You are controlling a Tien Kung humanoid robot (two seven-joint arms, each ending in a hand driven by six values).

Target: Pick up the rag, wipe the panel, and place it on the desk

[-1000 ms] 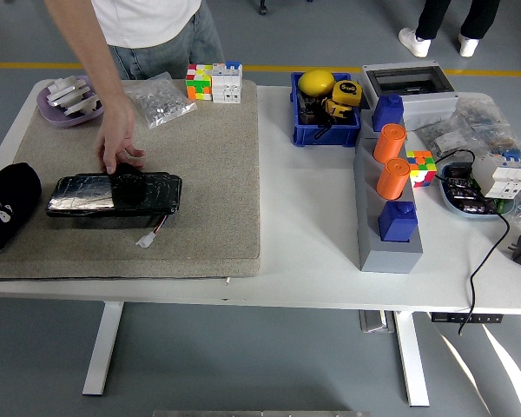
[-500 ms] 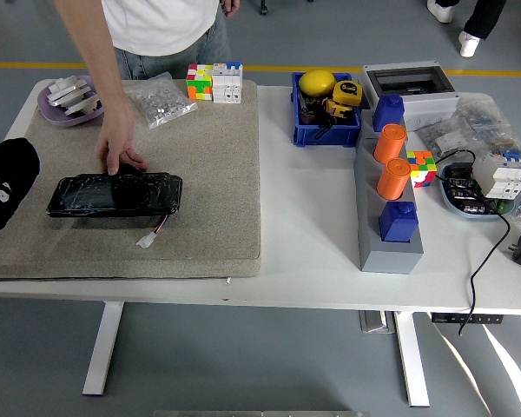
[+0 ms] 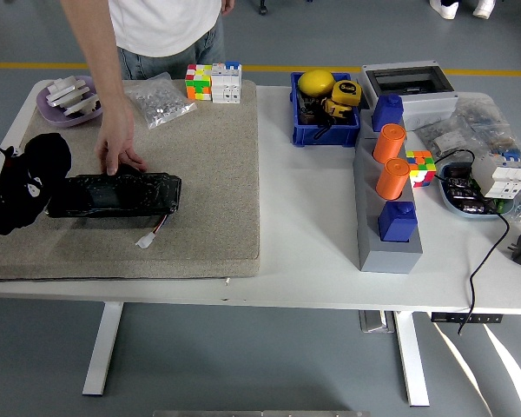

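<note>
L hand (image 3: 7, 187) w/ black rag (image 3: 35, 174) bunched over it, apparently clutched, at panel's (image 3: 113, 194) left end on beige mat (image 3: 200, 174). Person's hand (image 3: 119, 149) presses panel's far edge. R hand not visible.

1. The surface (image 3: 313, 252) is seen in white, and a beige, speckled mat (image 3: 200, 191) is laid over its left part.
2. The panel (image 3: 113, 195) is shown as glossy black.
3. The left robot hand (image 3: 22, 187) is covered in black, with white patches.
4. A blue bin (image 3: 326, 130) is filled with yellow and black items.
5. Two orange cylinders (image 3: 391, 161) and two blue blocks (image 3: 392, 221) are carried on a grey stand (image 3: 378, 252).
6. Multicoloured cubes (image 3: 214, 82) are seen in red, yellow, green, white and blue.
7. A lilac dish (image 3: 50, 113) is noted.
8. A white shirt (image 3: 161, 22) and blue jeans (image 3: 143, 59) are worn by the person.
</note>
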